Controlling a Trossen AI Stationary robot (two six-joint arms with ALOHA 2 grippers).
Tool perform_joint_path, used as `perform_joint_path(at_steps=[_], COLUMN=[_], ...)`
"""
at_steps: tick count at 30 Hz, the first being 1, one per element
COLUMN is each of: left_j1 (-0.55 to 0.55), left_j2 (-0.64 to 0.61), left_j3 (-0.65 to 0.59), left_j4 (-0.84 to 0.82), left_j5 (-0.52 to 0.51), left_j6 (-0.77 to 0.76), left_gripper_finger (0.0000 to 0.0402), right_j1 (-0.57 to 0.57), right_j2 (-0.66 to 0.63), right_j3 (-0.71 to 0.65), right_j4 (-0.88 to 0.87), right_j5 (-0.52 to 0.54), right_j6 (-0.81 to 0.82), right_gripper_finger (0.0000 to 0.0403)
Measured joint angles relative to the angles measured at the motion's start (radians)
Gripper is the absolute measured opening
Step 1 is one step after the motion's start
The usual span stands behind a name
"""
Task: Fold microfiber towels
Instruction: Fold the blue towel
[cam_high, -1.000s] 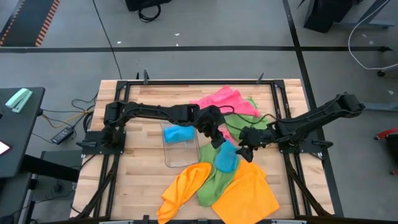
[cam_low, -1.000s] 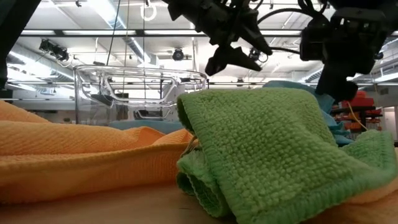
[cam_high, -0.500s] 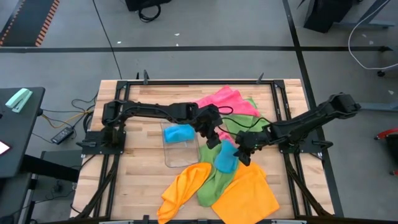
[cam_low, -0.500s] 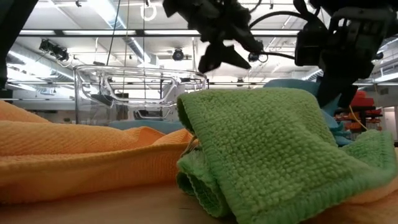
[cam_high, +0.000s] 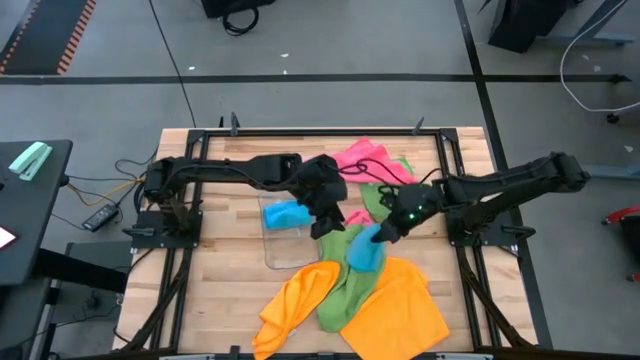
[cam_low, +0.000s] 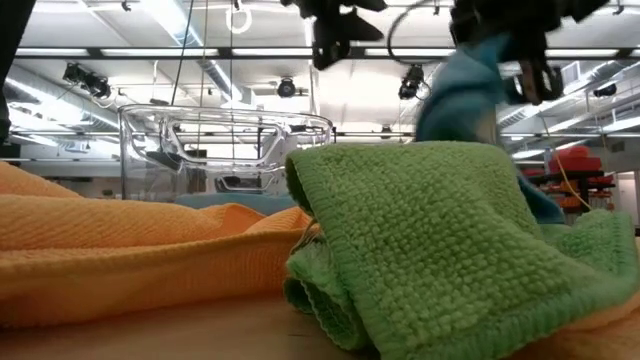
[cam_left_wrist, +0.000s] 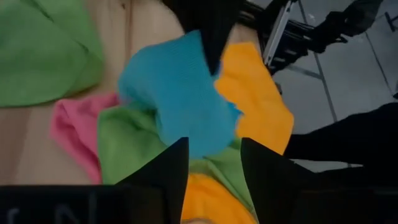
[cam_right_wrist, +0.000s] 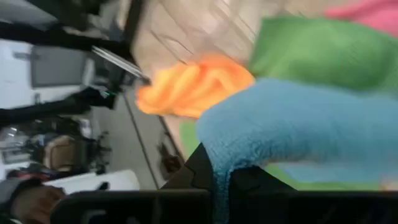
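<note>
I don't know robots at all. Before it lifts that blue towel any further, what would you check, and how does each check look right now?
1. Right end effector shut on the blue towel: ok; cloth sits between its fingers in the right wrist view.
2. Left end effector empty: ok; its fingers stand apart above the pile with nothing between them.
3. Blue towel free of the green towel under it: cannot tell.
4. Only one layer pinched: cannot tell.
5. Clear tray out of the way: ok; it sits beside the pile, holding another blue cloth.
</note>
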Motion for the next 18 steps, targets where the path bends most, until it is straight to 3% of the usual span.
perform_joint_path(at_steps=[9,18], left_j1=[-0.006,-0.007], left_j2=[-0.026,-0.063], left_j3=[0.0,0.0], left_j4=[-0.014,-0.055], left_j5=[-0.005,-0.081], left_j6=[-0.022,-0.015], left_gripper_finger=[0.0147,0.016], right_j1=[-0.077,-0.134], right_j2=[-0.003,-0.005], right_j3=[0.191,0.274], right_j4=[-0.12,-0.17], right_j5=[0.026,0.077], right_j6=[-0.031,-0.012], right_gripper_finger=[0.0013,0.0013])
